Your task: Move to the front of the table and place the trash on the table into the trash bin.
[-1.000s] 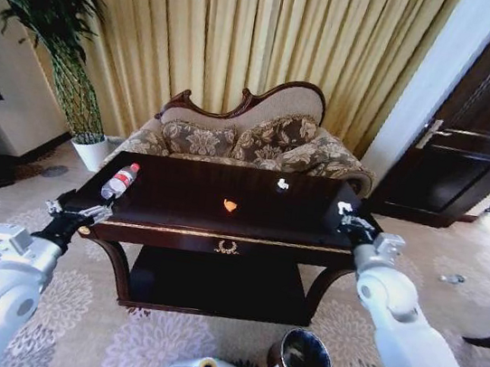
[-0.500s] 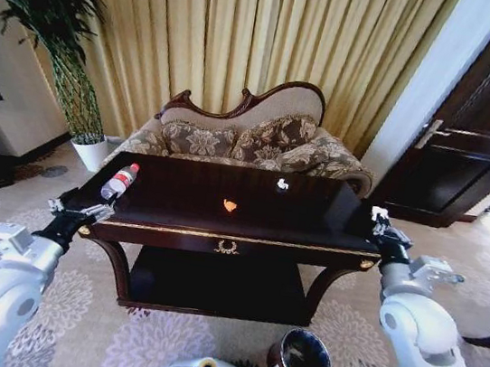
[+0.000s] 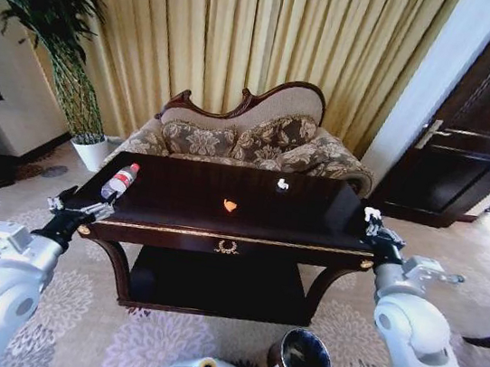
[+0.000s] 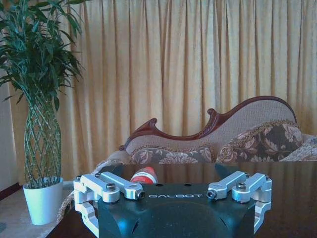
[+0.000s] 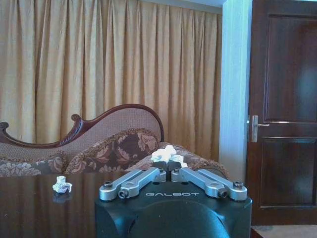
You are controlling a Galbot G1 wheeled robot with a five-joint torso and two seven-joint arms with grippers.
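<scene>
Change: right gripper (image 3: 370, 221) has swung from over the table's right end out to its right front corner and sits a touch farther in than half a second back; left gripper (image 3: 82, 211) has barely shifted.
Right gripper: jaws closed on a white crumpled scrap (image 5: 167, 154), seen pinched at the fingertips in the right wrist view.
Left gripper: at the table's left front corner, jaws spread wide and holding nothing, pointed toward the bottle.
Table (image 3: 177, 215): directly ahead, so the drive up to it looks finished.
Litter on the top: clear bottle with red cap (image 3: 120, 181) lying at the left end; orange scrap (image 3: 229, 205) near the middle; another white scrap (image 3: 282, 185) at the back right.
Trash bin (image 3: 302, 360): on the carpet, front right, below the right arm.
Progress: early; one scrap in hand and not yet over the bin, three pieces left on the table.
</scene>
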